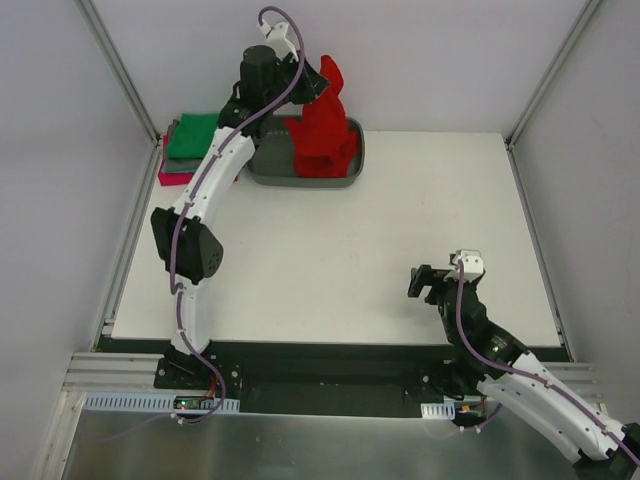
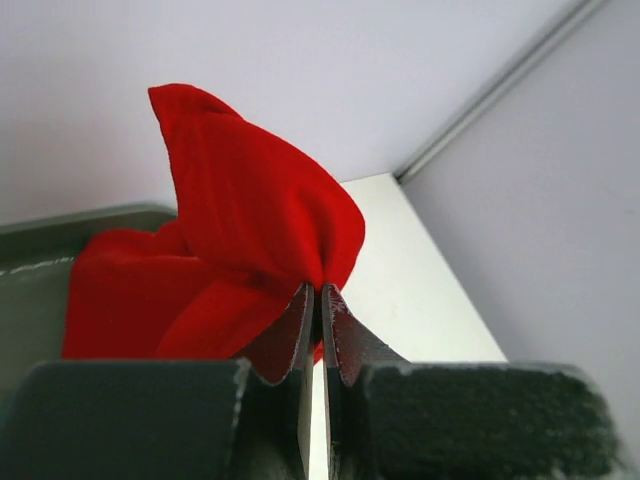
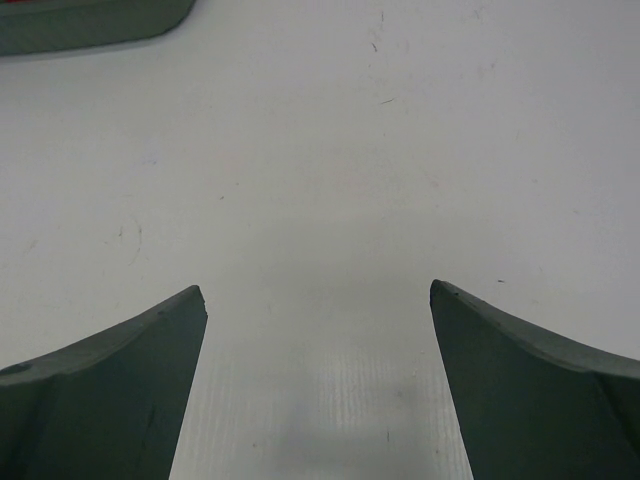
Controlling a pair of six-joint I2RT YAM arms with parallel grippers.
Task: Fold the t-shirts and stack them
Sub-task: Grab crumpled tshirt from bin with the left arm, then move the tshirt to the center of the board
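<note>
Top camera overhead, faces down, whole table (image 1: pixel 330 270); wrist cameras close, low; all share tub (image 1: pixel 300 181).

Grey tub (image 1: pixel 268 162) on white table (image 1: pixel 330 260)

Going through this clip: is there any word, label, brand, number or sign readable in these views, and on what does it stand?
None can be read in any view.
The red t-shirt, the folded shirts, the grey tub and the white table are all plain.
The small fittings at the left arm's base show only a green light; any print there is too small to tell.
</note>
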